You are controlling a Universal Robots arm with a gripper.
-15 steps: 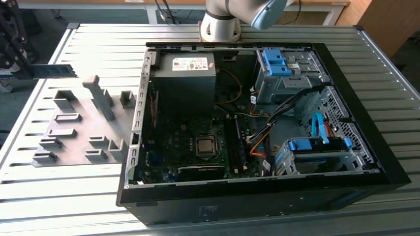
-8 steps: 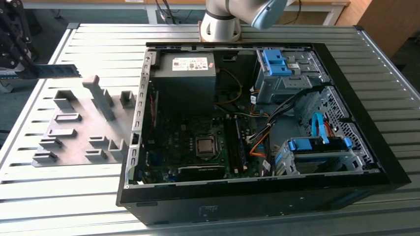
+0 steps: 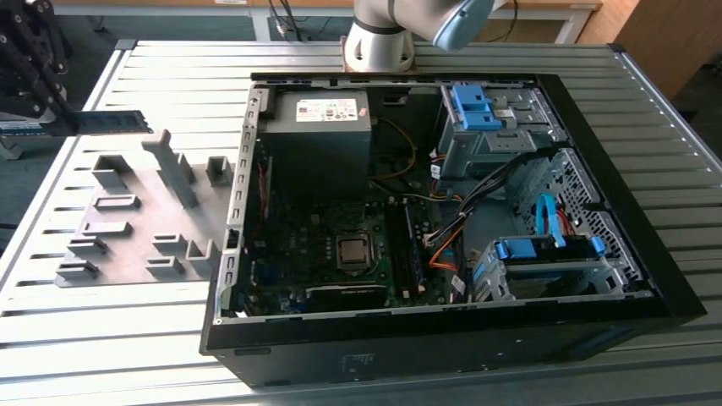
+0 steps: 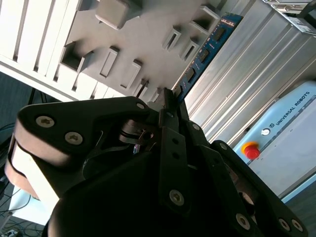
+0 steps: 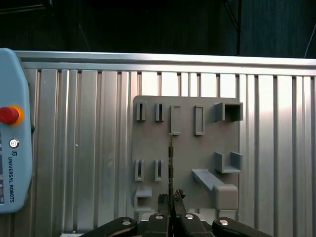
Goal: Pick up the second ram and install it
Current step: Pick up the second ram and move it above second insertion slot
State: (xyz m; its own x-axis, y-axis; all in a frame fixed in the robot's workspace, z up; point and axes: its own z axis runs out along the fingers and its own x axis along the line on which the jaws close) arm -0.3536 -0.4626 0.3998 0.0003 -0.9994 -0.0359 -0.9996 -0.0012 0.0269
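- The gripper (image 3: 59,123) is seen in the upper left of the exterior view, beyond the edge of the slatted metal table (image 3: 113,338).
- The second ram (image 3: 113,123) is clamped near its middle between the closed-in fingers. It is held level in the air, with one end pointing toward the exterior view's right.
- In the second wrist view, the black fingers (image 4: 170,106) are seen pinched flat against the blue-green stick (image 4: 202,54), whose dark chips are visible along its length.
- In the first wrist view, the stick (image 5: 170,148) is seen edge-on as a thin line projecting from the gripper (image 5: 170,200), over the grey fixture plate (image 5: 187,148).
- The fixture plate (image 3: 130,237) is laid on the table just beside the open computer case (image 3: 451,330), at the exterior view's left.
- Inside the case, the motherboard (image 3: 327,228) is exposed, well apart from the held stick.
- A light blue pendant (image 5: 12,148) with a red button is seen in both wrist views (image 4: 286,143).
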